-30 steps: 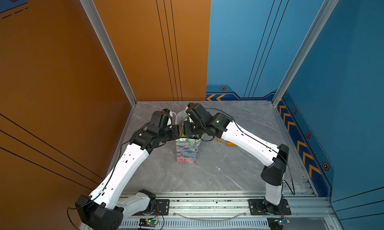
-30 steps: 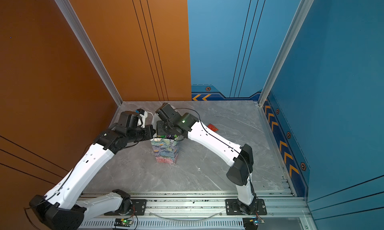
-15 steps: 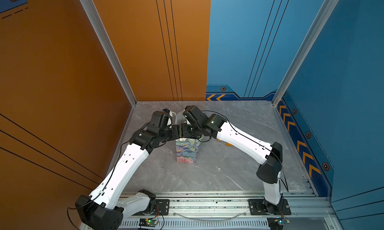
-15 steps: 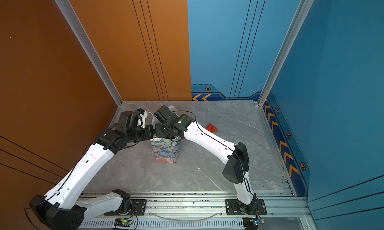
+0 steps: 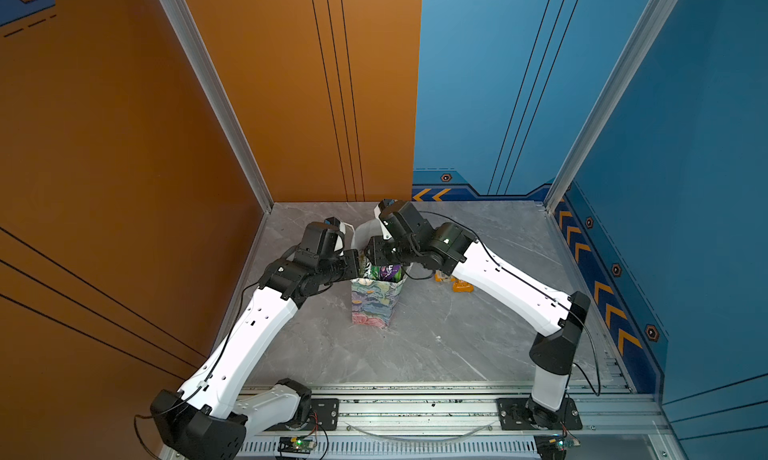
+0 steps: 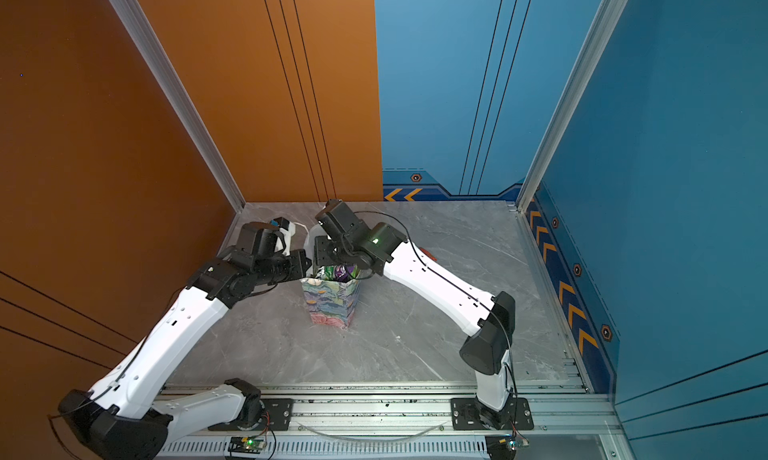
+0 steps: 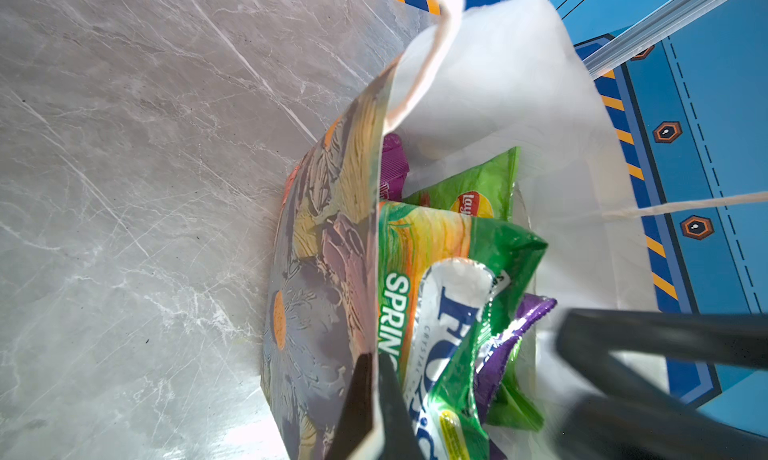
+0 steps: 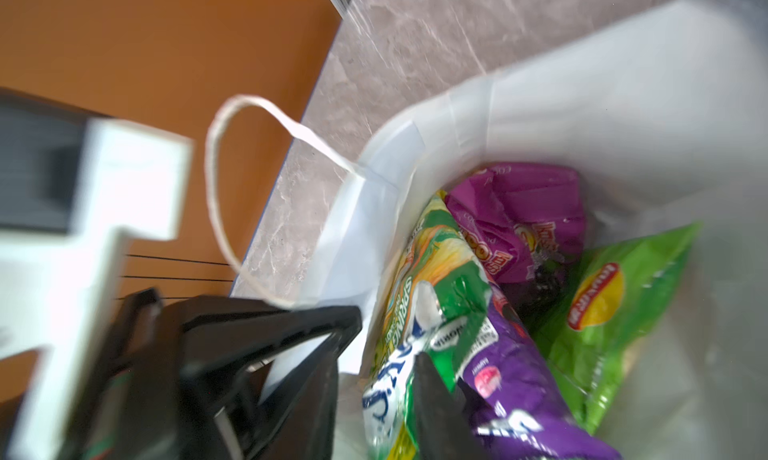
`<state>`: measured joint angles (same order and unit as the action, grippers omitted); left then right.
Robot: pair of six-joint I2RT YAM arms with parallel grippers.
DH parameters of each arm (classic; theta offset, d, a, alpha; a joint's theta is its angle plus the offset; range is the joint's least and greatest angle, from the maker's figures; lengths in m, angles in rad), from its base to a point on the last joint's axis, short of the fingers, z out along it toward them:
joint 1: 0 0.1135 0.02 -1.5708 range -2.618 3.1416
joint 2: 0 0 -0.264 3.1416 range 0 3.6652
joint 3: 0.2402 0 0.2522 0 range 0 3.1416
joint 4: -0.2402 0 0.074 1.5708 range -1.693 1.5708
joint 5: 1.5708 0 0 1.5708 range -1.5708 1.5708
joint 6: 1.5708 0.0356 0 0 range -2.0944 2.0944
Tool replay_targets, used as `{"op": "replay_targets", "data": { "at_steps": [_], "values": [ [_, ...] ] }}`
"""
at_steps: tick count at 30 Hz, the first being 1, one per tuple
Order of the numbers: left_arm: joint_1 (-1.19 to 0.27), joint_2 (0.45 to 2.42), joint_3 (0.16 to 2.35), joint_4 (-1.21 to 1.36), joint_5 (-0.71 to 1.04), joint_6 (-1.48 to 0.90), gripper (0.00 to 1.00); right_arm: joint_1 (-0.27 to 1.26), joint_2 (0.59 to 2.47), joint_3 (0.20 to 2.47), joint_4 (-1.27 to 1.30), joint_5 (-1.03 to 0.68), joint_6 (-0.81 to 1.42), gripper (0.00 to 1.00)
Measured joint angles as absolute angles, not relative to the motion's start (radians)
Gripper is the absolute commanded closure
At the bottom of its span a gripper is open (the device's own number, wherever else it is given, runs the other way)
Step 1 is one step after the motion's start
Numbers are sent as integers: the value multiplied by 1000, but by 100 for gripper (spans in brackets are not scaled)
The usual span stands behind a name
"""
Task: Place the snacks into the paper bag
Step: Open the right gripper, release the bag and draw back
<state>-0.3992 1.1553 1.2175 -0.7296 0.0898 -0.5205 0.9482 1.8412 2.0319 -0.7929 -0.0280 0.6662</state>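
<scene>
The floral paper bag (image 5: 376, 300) (image 6: 330, 304) stands upright in the middle of the floor. My left gripper (image 7: 374, 399) (image 5: 360, 263) is shut on the bag's left rim, one finger inside and one outside. My right gripper (image 8: 382, 404) (image 5: 383, 262) hangs in the bag's mouth with its fingers apart. A green and white FOX'S packet (image 8: 436, 296) (image 7: 440, 296) lies between those fingers. Also in the bag are a purple packet (image 8: 519, 379), a magenta one (image 8: 519, 212) and a green Lay's packet (image 8: 615, 296) (image 7: 469, 188).
Small orange packets (image 5: 461, 286) lie on the marble floor right of the bag, partly under the right arm. A red one (image 6: 428, 254) shows behind that arm. A white cord handle (image 8: 216, 196) loops out beside the left gripper. Walls close in on three sides.
My right gripper has risen a little in the bag's mouth, and its jaws have parted. The left gripper has kept its hold on the rim.
</scene>
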Motion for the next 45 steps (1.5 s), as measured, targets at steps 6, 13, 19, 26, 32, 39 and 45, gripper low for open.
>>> {"op": "replay_targets", "data": {
  "at_steps": [6, 13, 19, 26, 32, 39, 45],
  "values": [
    [-399, 1155, 1217, -730, 90, -521, 97, 948, 1731, 1994, -793, -9, 651, 53],
    [-399, 1155, 1217, -729, 90, -521, 97, 942, 1543, 1857, -775, 46, 643, 46],
    [-399, 1155, 1217, -730, 90, -521, 97, 866, 1311, 1626, -723, 80, 644, 47],
    [-399, 1155, 1217, -730, 90, -521, 97, 664, 1089, 1365, -673, 77, 664, 46],
    [-399, 1155, 1217, -730, 85, -520, 97, 540, 999, 1162, -661, 47, 695, 44],
    [-424, 1174, 1246, -759, 70, -531, 98, 474, 969, 994, -661, 0, 713, 43],
    [-427, 1176, 1246, -764, 50, -527, 99, 433, 958, 894, -634, -28, 715, 41]
  ]
}}
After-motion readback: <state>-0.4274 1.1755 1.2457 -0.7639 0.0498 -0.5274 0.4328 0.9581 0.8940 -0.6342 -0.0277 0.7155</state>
